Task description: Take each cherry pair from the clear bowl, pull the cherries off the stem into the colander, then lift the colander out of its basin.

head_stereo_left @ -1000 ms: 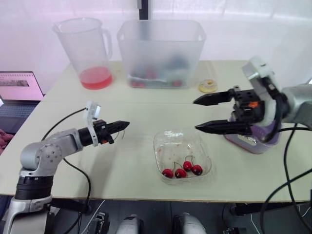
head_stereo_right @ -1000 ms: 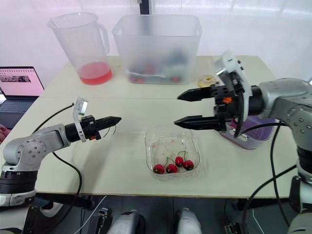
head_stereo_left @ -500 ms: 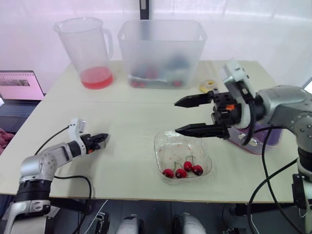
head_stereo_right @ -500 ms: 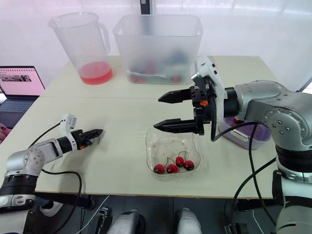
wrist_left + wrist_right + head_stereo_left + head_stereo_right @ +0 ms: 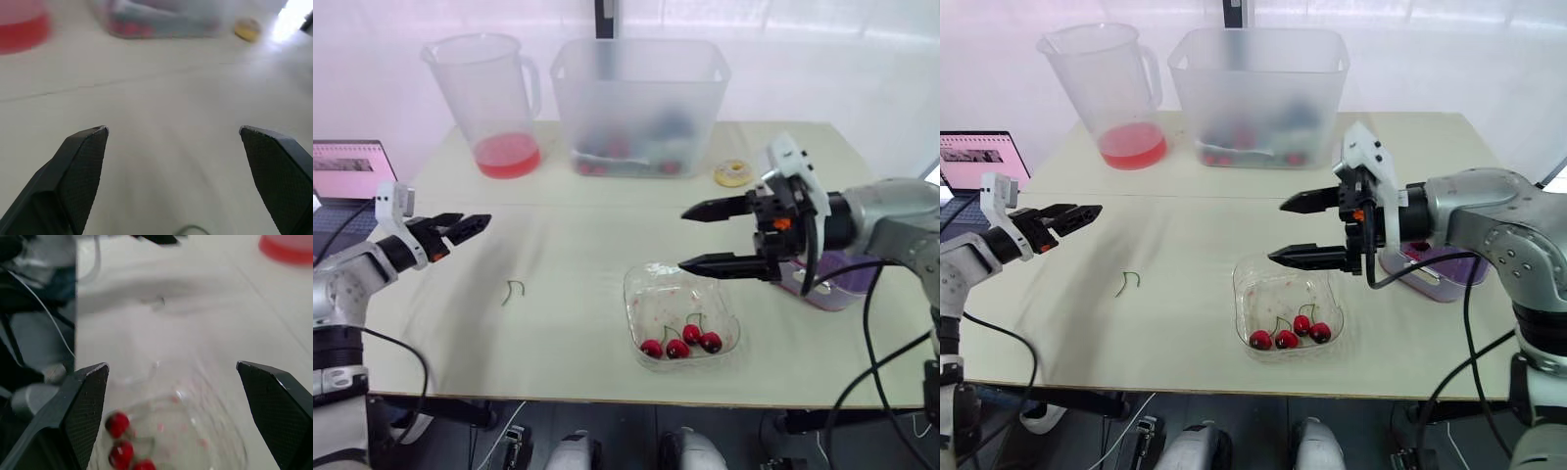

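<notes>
The clear bowl [image 5: 634, 286] sits near the table's front edge with four red cherries [image 5: 678, 345] on green stems in it. My right gripper [image 5: 685, 239] hangs open high above the bowl's far rim, empty. Behind that arm, partly hidden, stands the purple basin [image 5: 832, 289] with the colander in it. A bare green stem [image 5: 514, 289] lies on the table left of the bowl. My left gripper [image 5: 462, 226] is open and empty at the table's left side, well away from the stem. The right wrist view looks down on the cherries [image 5: 120, 440].
A pitcher [image 5: 494, 103] with red liquid and a frosted tub [image 5: 636, 103] stand along the back. A small yellow ring [image 5: 732, 173] lies near the tub. A laptop [image 5: 347, 171] sits off the left edge.
My left gripper opened, the stem dropped onto the table, and the left arm swung back to the left. My right gripper stayed above the bowl.
</notes>
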### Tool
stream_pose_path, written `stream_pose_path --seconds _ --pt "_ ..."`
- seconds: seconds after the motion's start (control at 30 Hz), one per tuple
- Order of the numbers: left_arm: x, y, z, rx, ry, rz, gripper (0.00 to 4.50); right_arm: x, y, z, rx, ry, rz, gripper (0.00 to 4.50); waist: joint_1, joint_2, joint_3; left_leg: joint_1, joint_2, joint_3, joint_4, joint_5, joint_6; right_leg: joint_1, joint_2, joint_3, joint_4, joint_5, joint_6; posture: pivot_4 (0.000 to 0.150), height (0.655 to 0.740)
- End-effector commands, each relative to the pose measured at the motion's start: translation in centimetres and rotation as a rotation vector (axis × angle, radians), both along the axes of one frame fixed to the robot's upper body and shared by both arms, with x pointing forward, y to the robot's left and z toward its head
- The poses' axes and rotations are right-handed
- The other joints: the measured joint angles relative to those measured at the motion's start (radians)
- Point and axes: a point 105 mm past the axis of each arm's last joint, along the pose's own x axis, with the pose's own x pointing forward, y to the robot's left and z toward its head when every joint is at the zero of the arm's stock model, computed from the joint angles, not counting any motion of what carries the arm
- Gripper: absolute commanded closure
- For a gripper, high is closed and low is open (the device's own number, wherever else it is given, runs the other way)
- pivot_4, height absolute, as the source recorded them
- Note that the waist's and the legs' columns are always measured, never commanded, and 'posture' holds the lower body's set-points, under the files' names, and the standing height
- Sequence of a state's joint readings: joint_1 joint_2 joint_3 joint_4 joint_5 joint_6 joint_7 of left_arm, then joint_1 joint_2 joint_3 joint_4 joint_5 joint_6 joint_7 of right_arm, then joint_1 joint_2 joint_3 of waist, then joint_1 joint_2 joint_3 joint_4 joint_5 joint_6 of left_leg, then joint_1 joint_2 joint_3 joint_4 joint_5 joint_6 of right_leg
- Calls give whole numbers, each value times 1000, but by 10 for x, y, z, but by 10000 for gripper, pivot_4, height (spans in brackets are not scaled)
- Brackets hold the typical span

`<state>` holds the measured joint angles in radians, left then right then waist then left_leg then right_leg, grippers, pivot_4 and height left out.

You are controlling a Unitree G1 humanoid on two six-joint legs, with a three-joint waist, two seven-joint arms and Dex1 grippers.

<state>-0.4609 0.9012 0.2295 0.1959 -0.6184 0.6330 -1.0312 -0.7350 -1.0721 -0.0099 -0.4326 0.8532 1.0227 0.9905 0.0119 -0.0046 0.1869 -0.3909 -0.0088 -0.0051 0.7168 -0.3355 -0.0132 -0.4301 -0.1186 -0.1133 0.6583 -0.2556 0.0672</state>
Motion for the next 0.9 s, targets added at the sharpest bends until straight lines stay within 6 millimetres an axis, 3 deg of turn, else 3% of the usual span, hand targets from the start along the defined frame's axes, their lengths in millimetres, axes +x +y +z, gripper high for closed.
stream_pose_path --seconds 0.03,0.23,0.37,0.43,0.57,0.73,0.83,0.9 --pt "-26 -39 19 73 -60 -271 217 -6 0 -8 -104 -49 28 0 0 0 0 0 0 0 0 0 0 0 0 0 0 0 0 1500 6886" --pt "-76 -79 19 143 30 -593 217 3 -4 -36 -266 -44 -2 0 -8 1 1 1 3 -1 -1 0 0 -1 1 0 1 0 0 1500 6886" --pt "-94 -103 20 127 37 -693 217 12 -11 -61 -431 31 -75 0 -7 1 1 0 2 -1 -1 0 0 -1 1 0 1 0 0 1500 6886" --pt "-90 -107 20 107 24 -664 217 15 -6 -69 -454 44 -56 0 -3 1 1 0 2 -1 0 0 0 -1 1 0 1 0 0 1500 6886" --pt "-80 -94 2 146 29 -551 217 16 3 -83 -511 70 -31 0 -4 1 1 0 2 -1 0 0 0 -1 1 0 1 0 0 1500 6886" --pt "-59 -90 11 74 -41 -420 217 12 11 -100 -581 113 26 0 2 0 1 0 2 -1 0 0 0 -1 2 0 1 0 0 1500 6886" --pt "-56 -90 9 96 -53 -414 0 15 14 -110 -636 101 39 8311 0 -1 1 0 1 -1 1 0 1 0 2 0 2 0 0 1500 6886" --pt "-57 -90 7 105 -50 -415 0 12 20 -111 -641 101 59 8311 -2 -1 1 0 1 -1 1 0 1 -1 2 0 2 0 0 1500 6886"
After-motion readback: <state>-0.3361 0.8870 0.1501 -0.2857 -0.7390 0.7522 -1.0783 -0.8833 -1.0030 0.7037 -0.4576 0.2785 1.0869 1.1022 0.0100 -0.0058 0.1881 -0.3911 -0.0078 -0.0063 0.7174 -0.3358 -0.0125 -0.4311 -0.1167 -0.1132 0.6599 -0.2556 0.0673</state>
